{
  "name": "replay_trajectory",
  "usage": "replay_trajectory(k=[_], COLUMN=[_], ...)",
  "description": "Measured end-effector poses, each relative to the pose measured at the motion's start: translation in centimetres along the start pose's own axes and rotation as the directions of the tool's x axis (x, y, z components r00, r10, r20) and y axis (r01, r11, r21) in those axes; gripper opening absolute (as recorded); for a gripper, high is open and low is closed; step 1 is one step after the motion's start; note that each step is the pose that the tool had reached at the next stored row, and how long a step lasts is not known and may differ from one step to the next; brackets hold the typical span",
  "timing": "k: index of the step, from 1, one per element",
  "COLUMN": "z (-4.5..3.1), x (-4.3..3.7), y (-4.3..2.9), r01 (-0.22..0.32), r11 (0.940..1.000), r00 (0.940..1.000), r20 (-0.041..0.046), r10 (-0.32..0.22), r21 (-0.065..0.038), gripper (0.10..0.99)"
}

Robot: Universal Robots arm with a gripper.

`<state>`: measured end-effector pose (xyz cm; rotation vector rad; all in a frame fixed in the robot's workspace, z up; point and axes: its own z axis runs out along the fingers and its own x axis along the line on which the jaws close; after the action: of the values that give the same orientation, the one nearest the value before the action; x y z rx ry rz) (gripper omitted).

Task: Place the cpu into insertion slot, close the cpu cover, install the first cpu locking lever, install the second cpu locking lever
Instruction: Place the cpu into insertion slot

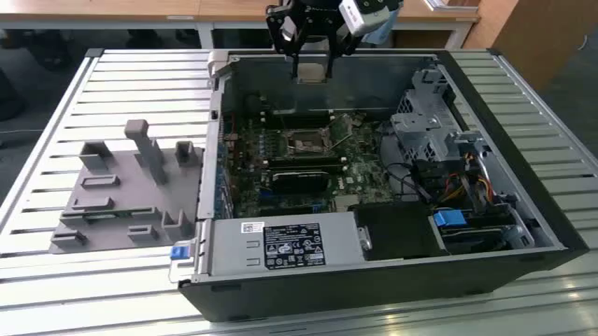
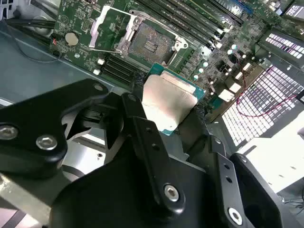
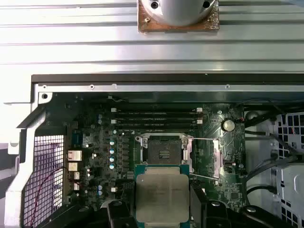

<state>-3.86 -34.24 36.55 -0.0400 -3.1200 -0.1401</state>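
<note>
Above the open black computer case (image 1: 374,290), we see the black gripper (image 1: 312,68) clamped on the small flat silvery-grey square cpu (image 2: 167,102), held clear of the dark-centred, metal-rimmed square insertion slot (image 3: 164,153) in the green circuit board (image 2: 76,19).

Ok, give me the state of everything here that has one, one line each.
hand, shut on the cpu
cpu, held in the air, not seated
insertion slot, empty and uncovered
cpu cover, swung open
computer case, side panel off
</note>
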Motion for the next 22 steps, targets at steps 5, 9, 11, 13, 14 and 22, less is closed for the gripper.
replay_trajectory(k=[5, 9, 11, 13, 14, 22], z=[0.00, 0.00, 0.00, 0.01, 0.02, 0.10], x=[0.00, 0.00, 0.00, 0.00, 0.00, 0.00], y=[0.00, 0.00, 0.00, 0.00, 0.00, -0.01], r01=[0.000, -0.003, -0.011, -0.026, -0.037, -0.166], r11=[1.0000, 1.0000, 0.9999, 0.9996, 0.9993, 0.9861], r00=[1.0000, 1.0000, 0.9999, 0.9996, 0.9993, 0.9860], r20=[-0.0001, 0.0002, 0.0009, 0.0023, 0.0033, 0.0146], r10=[0.000, 0.003, 0.011, 0.026, 0.037, 0.166], r21=[0.000, 0.000, 0.000, 0.000, -0.001, -0.004], gripper=[0.545, 0.545, 0.545, 0.545, 0.545, 0.545])
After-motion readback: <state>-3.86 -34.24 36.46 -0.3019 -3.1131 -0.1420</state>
